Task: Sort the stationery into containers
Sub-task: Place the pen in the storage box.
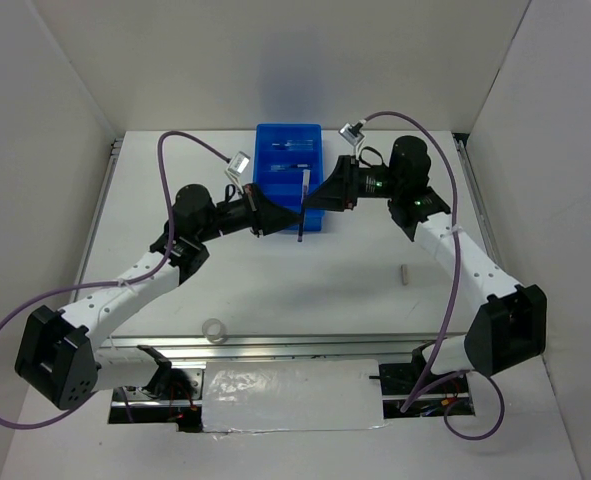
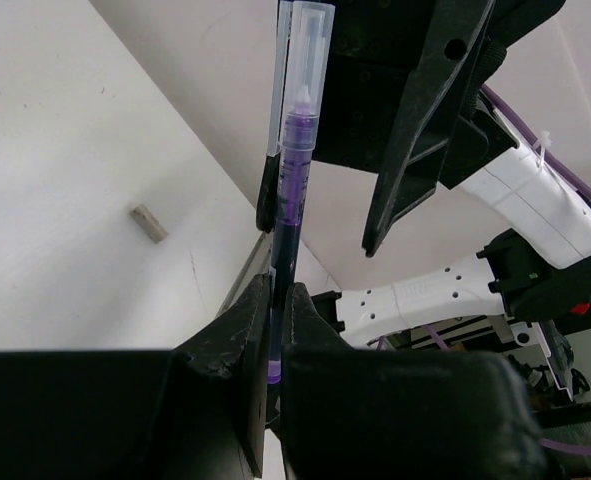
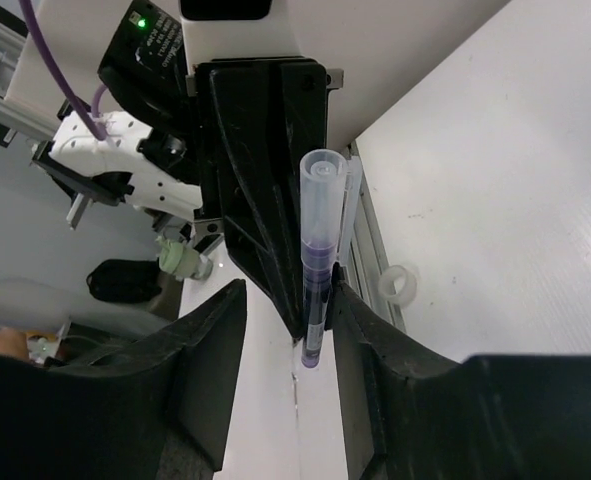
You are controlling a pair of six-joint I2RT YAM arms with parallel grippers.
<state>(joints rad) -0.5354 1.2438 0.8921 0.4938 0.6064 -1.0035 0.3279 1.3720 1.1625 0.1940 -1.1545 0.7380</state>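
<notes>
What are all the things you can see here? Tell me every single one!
pen: one, clear with purple ink, level in the air in front of the tray
tray: one, bright blue, far middle of the table; small items inside, too tiny to name
eraser stub: one, whitish, on the table at the right
tape ring: one, clear, on the table near the front, left
table: one, white
cables: purple, looping off both arms
arms: two, white and black
left gripper: black, shut on the pen's near end
right gripper: black, open, jaws either side of the pen
</notes>
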